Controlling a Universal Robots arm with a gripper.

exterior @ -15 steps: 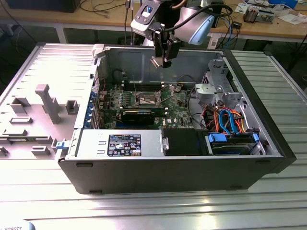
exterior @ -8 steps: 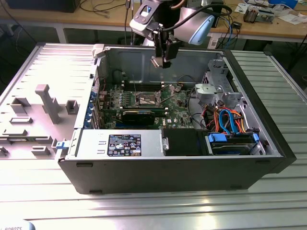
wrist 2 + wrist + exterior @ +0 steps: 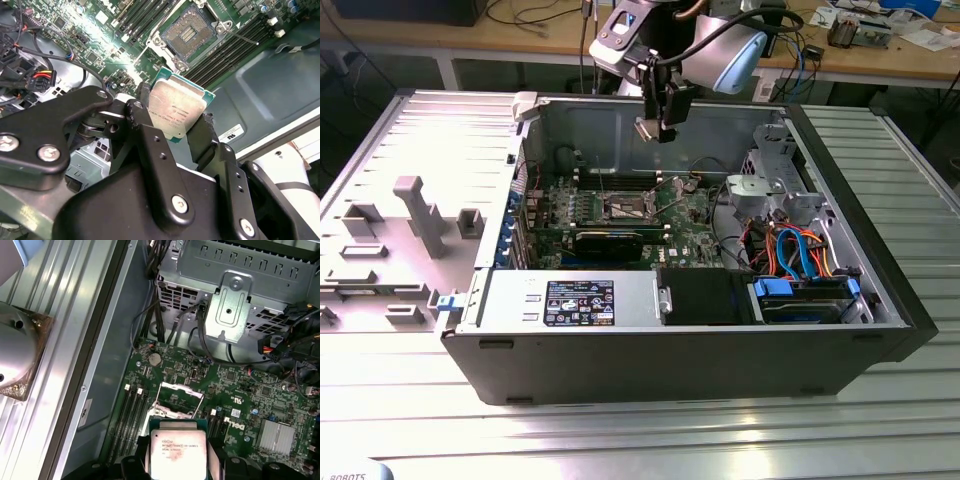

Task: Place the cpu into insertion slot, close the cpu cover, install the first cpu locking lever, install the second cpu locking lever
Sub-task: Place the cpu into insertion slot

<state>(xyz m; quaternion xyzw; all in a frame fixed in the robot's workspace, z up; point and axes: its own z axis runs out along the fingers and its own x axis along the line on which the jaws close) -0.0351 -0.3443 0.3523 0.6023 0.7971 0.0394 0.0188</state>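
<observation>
High in the middle of the exterior view, over the open computer case (image 3: pixel 670 350) on the ribbed metal table (image 3: pixel 620 430), I see the gripper (image 3: pixel 656 128) hanging in the air with the cpu (image 3: pixel 646 130) at its tip. In both wrist views I can see the black fingers (image 3: pixel 145 127) pinching the cpu (image 3: pixel 177 107) by two opposite edges, one finger on each side. Its silver-grey top faces the cameras and its green rim pokes out beyond the fingertips. In the first wrist view the cpu (image 3: pixel 177 450) sits squarely between the fingers (image 3: pixel 216 457), which touch both of its sides.

I find the insertion slot (image 3: pixel 625 208) on the green motherboard (image 3: pixel 695 228) at the centre of the exterior view, below the gripper and well apart from it. The second wrist view gives me the insertion slot (image 3: pixel 187 31) with its dark centre bare inside a metal rim, long memory slots (image 3: pixel 235 47) running just beside it. In the first wrist view the insertion slot (image 3: pixel 175 399) shows just beyond the held chip's far edge. A perforated metal drive cage (image 3: pixel 230 310) stands farther off, with black cables trailing near it.
</observation>
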